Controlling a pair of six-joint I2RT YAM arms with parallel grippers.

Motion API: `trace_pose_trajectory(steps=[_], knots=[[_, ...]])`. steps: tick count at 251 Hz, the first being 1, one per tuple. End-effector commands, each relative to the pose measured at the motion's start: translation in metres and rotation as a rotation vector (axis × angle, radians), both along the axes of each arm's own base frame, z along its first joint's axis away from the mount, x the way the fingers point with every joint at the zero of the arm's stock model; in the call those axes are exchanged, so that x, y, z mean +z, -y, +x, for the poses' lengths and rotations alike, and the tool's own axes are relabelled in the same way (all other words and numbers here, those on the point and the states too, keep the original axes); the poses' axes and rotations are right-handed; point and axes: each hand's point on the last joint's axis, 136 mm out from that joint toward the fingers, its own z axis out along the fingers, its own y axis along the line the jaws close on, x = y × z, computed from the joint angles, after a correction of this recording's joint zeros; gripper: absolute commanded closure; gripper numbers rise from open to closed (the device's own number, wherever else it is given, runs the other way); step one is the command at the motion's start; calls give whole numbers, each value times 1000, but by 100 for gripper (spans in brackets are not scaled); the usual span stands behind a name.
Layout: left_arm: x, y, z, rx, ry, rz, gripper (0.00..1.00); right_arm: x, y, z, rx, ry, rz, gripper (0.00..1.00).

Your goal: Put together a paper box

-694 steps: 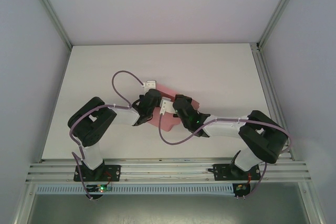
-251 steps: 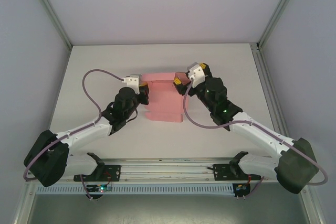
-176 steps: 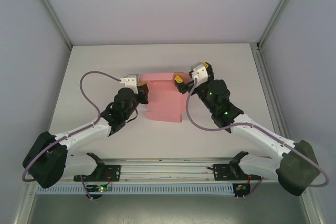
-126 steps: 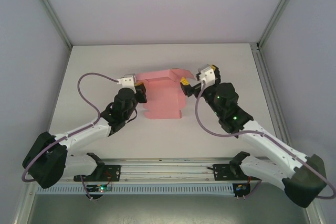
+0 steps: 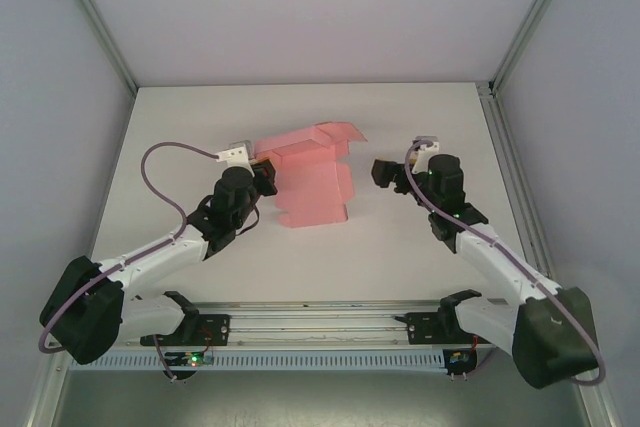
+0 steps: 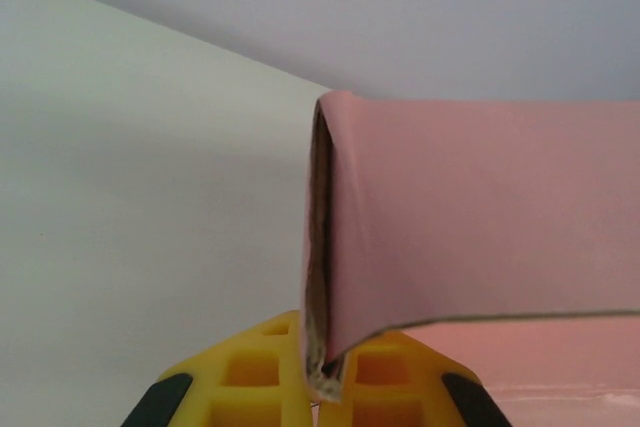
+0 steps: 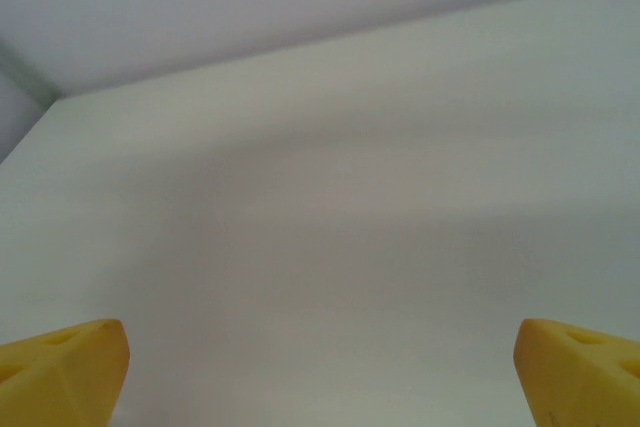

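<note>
left jaws pinch paper box (image 5: 312,185) edge | right jaws wide | pink, part-folded

The top camera looks down from above and behind the arm bases (image 5: 185,332), which sit at the bottom of its frame, with the whole table (image 5: 200,127) mid-frame and the far wall (image 5: 300,17) at the top. The left wrist camera sits low and very close behind the left gripper (image 6: 325,382), facing that wall; the box (image 6: 480,227) takes up its right half. The right wrist camera looks low across the table past the right gripper (image 7: 320,377), whose fingertips (image 7: 60,367) sit in the lower corners. All three share table and wall.
</note>
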Motion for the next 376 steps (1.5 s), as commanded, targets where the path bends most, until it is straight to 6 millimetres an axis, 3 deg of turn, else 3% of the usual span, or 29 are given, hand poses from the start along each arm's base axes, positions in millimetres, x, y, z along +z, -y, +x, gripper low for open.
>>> trace_pose_trajectory(steps=[1,53,108,158,184,220,274,293,352,376], knots=[[13,5,7,-17,18,-24,100,44,-37,3,142,126,29,2],[17,18,2,-108,51,-21,100,54,-38,22,33,214,-187,2],[19,26,-6,-174,74,-30,100,65,-73,20,118,310,-323,2],[22,25,-12,-192,98,-24,100,52,-92,16,166,336,-473,2],[24,19,-15,-172,108,-16,100,47,-87,17,127,330,-565,2],[20,-8,-11,-27,95,1,100,47,-66,10,55,323,-595,2],[23,-30,-14,83,110,-22,100,39,-34,-19,-26,253,-432,2],[24,-32,-15,92,113,-25,100,36,-34,-31,12,211,-302,2],[33,-25,-13,60,129,-44,100,80,-94,-90,482,269,102,6],[39,-18,-14,21,145,-74,100,83,-104,-94,539,237,150,13]])
